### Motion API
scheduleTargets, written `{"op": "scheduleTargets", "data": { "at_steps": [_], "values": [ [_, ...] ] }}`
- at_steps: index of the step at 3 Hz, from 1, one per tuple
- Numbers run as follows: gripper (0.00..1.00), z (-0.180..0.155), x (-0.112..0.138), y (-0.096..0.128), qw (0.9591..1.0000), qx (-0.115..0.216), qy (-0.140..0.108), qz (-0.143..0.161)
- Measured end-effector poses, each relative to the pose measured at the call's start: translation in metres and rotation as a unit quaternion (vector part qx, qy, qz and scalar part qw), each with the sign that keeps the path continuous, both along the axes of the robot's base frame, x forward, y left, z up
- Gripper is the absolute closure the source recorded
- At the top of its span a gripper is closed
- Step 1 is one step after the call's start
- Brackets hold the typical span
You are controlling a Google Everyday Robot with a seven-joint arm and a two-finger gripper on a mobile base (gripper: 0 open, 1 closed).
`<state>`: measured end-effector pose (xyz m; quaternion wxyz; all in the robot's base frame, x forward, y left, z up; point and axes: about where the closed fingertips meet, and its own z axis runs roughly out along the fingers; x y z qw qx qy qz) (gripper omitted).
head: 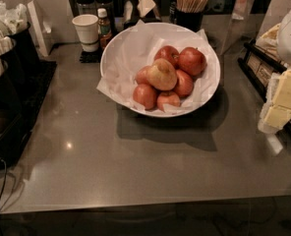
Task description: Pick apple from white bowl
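Your single camera looks down at a slant from above the near edge of the bench (135,166) toward its far edge, fairly close. The white bowl (210,85) sits mid-frame, and the gripper (282,106) hangs at the right edge, nearer the lens.

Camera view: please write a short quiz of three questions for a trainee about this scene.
1. True or false: the apple lies on top of the red apples in the white bowl.
2. What stands left of the white bowl: A paper cup, B plate, C spoon?
3. Where is the gripper?
Key: 1 true; 2 A; 3 at the right edge, apart from the white bowl.
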<state>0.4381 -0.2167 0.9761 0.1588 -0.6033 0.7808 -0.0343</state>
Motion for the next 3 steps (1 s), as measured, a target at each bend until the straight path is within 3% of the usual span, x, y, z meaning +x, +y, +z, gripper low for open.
{"op": "scheduleTargets", "data": {
  "at_steps": [1,2,3],
  "values": [
    [0.0,0.0,0.0,0.0,1.0,0.0,0.0,0.0],
    [0.0,-0.002,0.011,0.01,0.9996,0.025,-0.007,0.009],
    [0.0,-0.009,0.046,0.045,0.9953,0.088,-0.003,0.04]
  ]
}}
